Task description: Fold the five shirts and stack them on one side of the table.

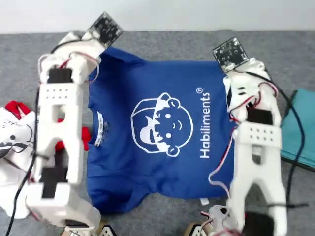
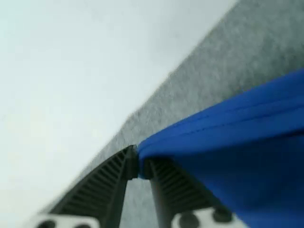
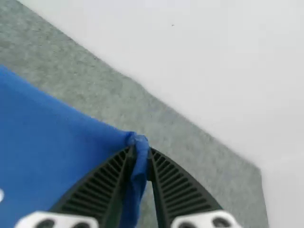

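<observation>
Where the table's grey felt [image 1: 172, 216] lies nearest the arm bases, the blue shirt's [image 1: 162, 162] near sleeve and lower edge rest flat on it. The shirt is spread face up across the middle of the table between the two white arms, its white cartoon print showing and its collar turned toward the left arm [image 1: 59, 123]. Just beyond that arm, at the table's left side, sits a heap of white and red garments [image 1: 15, 142], apart from the blue shirt. On the other side, past the right arm [image 1: 256, 147], a teal garment [image 1: 301, 130] lies at the table's right edge. Farther back, each arm reaches to one far corner of the blue shirt. The left gripper [image 2: 138, 166] has its dark ridged fingers [image 2: 107, 183] pressed together on a stitched edge of the blue cloth [image 2: 247, 156], which rises off the felt [image 2: 228, 61]. The right gripper [image 3: 138, 159] likewise pinches a small fold of the shirt's edge [image 3: 52, 156] between its fingers [image 3: 102, 183], with the grey felt [image 3: 95, 80] below it. Behind both grippers the felt ends at a pale wall [image 3: 213, 57].
</observation>
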